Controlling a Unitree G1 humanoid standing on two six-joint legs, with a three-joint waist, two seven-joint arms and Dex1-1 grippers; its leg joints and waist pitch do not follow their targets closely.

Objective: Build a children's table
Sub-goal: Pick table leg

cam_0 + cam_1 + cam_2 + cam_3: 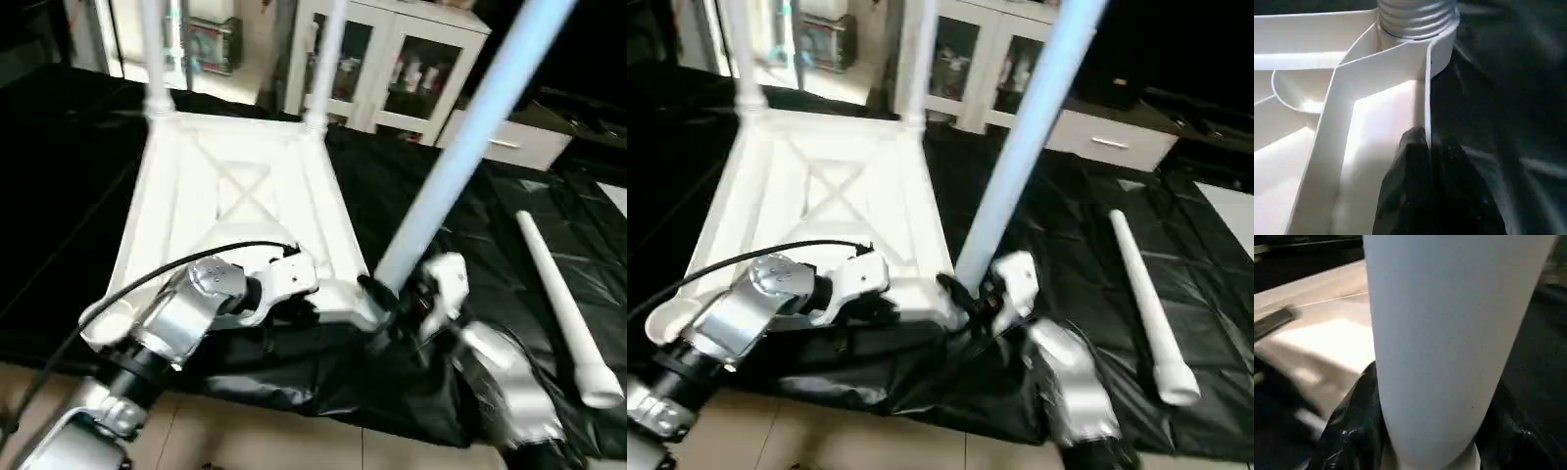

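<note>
The children's table top (pixel 235 196) lies upside down on a black cloth, ribbed underside up. Two white legs (pixel 154 59) (pixel 325 59) stand upright in its far corner sockets. A third leg (pixel 470 137) leans up and to the right from the near right corner, its threaded end (pixel 1415 17) at the socket. My right gripper (pixel 387 299) is shut around this leg's base, and black fingers (pixel 1352 435) flank the tube. My left gripper (pixel 1427 147) is shut on the thin rim of the top's near edge, beside that corner. The fourth leg (pixel 563 304) lies loose on the cloth to the right.
The near left corner socket (pixel 108 323) stands open, with no leg in it. The black cloth (pixel 59 176) hangs over the front edge above a tiled floor (pixel 274 431). A white glass-door cabinet (pixel 392 59) stands behind. A black cable (pixel 147 279) runs over my left forearm.
</note>
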